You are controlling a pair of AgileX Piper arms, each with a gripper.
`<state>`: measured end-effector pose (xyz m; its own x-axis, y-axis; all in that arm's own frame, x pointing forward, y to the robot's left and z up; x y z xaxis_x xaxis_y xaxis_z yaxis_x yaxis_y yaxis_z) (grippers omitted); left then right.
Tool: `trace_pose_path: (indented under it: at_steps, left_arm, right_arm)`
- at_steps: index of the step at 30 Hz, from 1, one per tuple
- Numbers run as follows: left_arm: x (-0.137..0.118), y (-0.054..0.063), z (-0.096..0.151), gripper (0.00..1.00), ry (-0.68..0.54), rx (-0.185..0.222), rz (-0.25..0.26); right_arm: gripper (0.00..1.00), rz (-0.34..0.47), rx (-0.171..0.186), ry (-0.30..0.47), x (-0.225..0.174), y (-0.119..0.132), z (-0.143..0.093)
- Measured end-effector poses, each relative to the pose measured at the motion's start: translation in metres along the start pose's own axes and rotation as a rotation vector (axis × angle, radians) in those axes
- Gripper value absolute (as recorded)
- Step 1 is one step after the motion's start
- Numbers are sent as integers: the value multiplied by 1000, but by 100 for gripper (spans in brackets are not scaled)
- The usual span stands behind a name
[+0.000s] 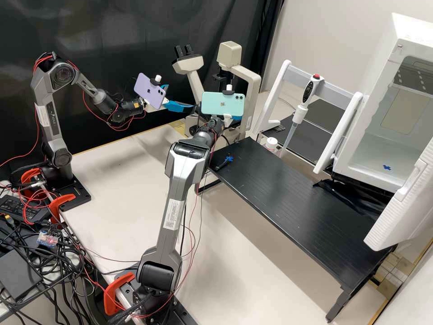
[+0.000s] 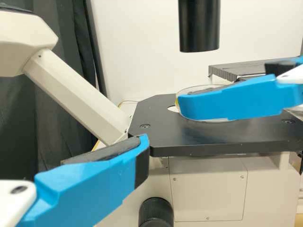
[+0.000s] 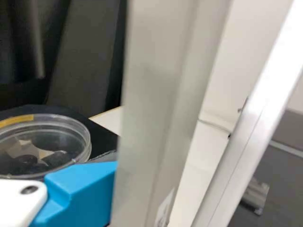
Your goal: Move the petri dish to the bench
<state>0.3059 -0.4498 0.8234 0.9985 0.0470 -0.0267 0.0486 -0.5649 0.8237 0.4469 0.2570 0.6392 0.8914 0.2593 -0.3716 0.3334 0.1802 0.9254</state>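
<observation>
In the high view, I hold my left gripper beside the microscope, its blue fingers spread. My right gripper is close to the microscope too, partly behind its teal phone. The purple phone rides on my left arm. To the microscope's right stand the long black table, a hanging pipette and a white cabinet with its door open.

In the left wrist view, one of my left fingers is low in front of the microscope. Beyond it, the petri dish sits on the microscope's black stage, near the black cylinder that hangs above. My right gripper's two fingers stand apart there, the nearer one crossing in front of the dish; I can't tell whether it touches.

In the right wrist view, a finger of my right gripper overlaps the clear dish's edge, just beside the microscope's pale upright. Yellow tape marks the dish's rim.
</observation>
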Motion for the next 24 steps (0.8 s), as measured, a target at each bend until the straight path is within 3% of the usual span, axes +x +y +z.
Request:
trace_pose_path:
  at_steps: [5, 12, 24]
  left_arm:
    - [0, 0, 0, 100, 0, 0, 0]
    - [0, 0, 0, 100, 0, 0, 0]
    - [0, 0, 0, 100, 0, 0, 0]
  right_arm:
    - [100, -13, 21, -7, 6, -5, 3]
    - [100, -38, 84, -18, 0, -12, 4]
    - [100, -55, 84, -4, 2, -13, -5]
